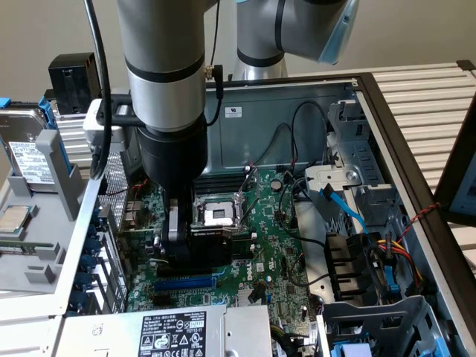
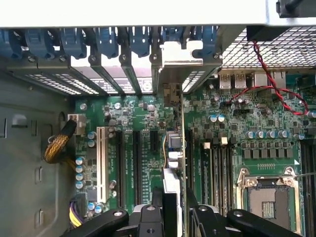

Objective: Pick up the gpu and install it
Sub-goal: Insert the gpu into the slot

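Observation:
My gripper (image 1: 181,239) reaches down into the open computer case and is shut on the gpu (image 1: 216,242), whose black fan block shows beside the fingers, just above the green motherboard (image 1: 279,245). In the wrist view the gpu (image 2: 174,145) appears edge-on, running from between my fingers (image 2: 157,210) toward the case's rear wall. Its silver end bracket (image 2: 180,57) stands at the row of rear slot openings. The card hangs over the black expansion slots (image 2: 136,163). I cannot tell whether its lower edge touches a slot.
The CPU socket (image 1: 213,214) lies right beside the card. A long blue slot (image 1: 184,283) and the power supply (image 1: 171,331) are nearer the camera. Blue and black cables (image 1: 349,212) and drive bays crowd the exterior view's right. A hard drive (image 1: 26,152) stands outside the case.

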You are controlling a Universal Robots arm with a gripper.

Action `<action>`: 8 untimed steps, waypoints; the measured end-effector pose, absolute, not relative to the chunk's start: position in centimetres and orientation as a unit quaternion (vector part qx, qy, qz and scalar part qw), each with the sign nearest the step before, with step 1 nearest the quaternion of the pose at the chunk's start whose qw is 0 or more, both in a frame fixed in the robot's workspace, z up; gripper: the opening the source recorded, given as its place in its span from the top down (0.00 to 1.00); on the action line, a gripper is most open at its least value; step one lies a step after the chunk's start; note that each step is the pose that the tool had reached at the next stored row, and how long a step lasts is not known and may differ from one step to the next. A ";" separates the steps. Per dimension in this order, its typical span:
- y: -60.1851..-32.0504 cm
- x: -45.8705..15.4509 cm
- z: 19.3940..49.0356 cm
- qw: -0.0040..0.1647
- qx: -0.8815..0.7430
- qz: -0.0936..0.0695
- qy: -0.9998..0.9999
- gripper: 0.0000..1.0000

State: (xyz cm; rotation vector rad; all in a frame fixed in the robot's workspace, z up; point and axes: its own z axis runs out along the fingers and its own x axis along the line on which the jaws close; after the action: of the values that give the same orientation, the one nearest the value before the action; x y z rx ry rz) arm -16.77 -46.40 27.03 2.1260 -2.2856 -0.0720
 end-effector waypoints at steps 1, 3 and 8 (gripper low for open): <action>-46.4 -16.8 26.9 0.009 0.681 -0.023 -0.732 0.72; -46.4 -16.9 26.7 0.009 0.681 -0.023 -0.732 0.72; -46.4 -16.9 26.3 0.009 0.681 -0.023 -0.732 0.72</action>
State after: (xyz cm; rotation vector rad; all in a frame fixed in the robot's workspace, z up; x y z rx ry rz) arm -16.91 -46.37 26.30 2.1264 -2.2860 -0.0712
